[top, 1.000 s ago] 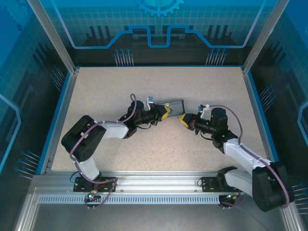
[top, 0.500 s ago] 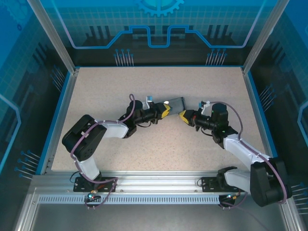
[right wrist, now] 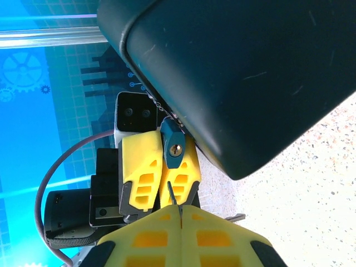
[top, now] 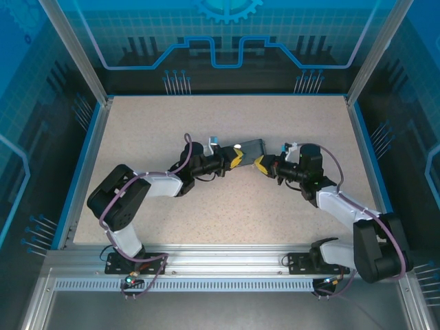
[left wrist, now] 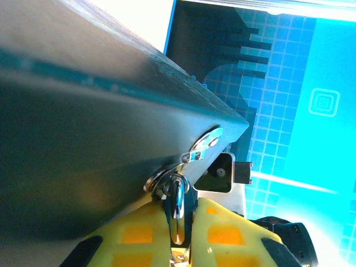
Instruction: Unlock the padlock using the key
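Note:
The padlock (right wrist: 173, 150) has a blue body with a brass keyhole facing the right wrist camera. My left gripper (top: 237, 159) is shut on it, and its yellow fingers (right wrist: 142, 167) flank the body. In the left wrist view the metal shackle (left wrist: 177, 194) runs through a ring on the dark box (left wrist: 83, 139), between the fingers of the left gripper (left wrist: 181, 210). My right gripper (right wrist: 179, 209) is shut on the thin grey key (right wrist: 172, 196). The blade points up at the padlock, with its tip just below the keyhole and apart from it. From above, the right gripper (top: 260, 165) faces the left one closely.
The dark grey box (top: 252, 147) is up between both grippers, above the speckled table (top: 172, 124). A blue rim and metal posts (top: 89, 124) edge the table. Open tabletop lies all around the arms.
My right gripper has moved slightly away from the arm bases, staying close to the left gripper and the padlock. The left gripper and box have barely moved.

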You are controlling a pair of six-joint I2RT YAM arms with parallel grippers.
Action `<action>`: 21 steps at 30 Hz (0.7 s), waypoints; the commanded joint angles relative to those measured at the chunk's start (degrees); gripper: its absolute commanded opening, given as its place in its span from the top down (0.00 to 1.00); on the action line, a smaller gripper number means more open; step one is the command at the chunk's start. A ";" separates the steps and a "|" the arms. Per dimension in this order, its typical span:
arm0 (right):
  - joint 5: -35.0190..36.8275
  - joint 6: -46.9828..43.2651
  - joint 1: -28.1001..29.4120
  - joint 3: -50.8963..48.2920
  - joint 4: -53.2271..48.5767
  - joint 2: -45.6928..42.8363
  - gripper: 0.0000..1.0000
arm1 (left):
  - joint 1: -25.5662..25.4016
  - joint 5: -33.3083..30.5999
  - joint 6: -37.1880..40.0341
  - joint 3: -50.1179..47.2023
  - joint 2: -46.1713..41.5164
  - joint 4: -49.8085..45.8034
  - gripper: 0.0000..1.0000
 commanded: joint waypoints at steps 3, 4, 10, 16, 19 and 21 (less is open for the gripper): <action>-0.38 0.26 0.44 2.19 1.65 0.23 1.00 | 0.41 1.23 2.17 2.41 -3.08 1.35 1.00; -0.38 0.23 0.41 2.18 1.66 0.30 1.00 | 0.40 1.25 2.60 2.42 -3.21 0.86 1.00; -0.48 0.35 0.71 2.46 1.86 0.81 1.00 | 0.41 1.17 3.68 2.90 -3.48 -0.63 1.00; -0.50 0.13 1.03 2.99 1.86 1.40 1.00 | 0.39 1.17 4.79 3.11 -3.72 -2.27 1.00; -0.42 0.25 1.28 3.15 2.16 1.77 1.00 | 0.52 1.17 5.16 3.00 -3.83 -2.69 1.00; -0.24 0.22 1.49 3.25 2.17 1.97 1.00 | 0.64 1.17 5.11 2.86 -4.01 -2.78 1.00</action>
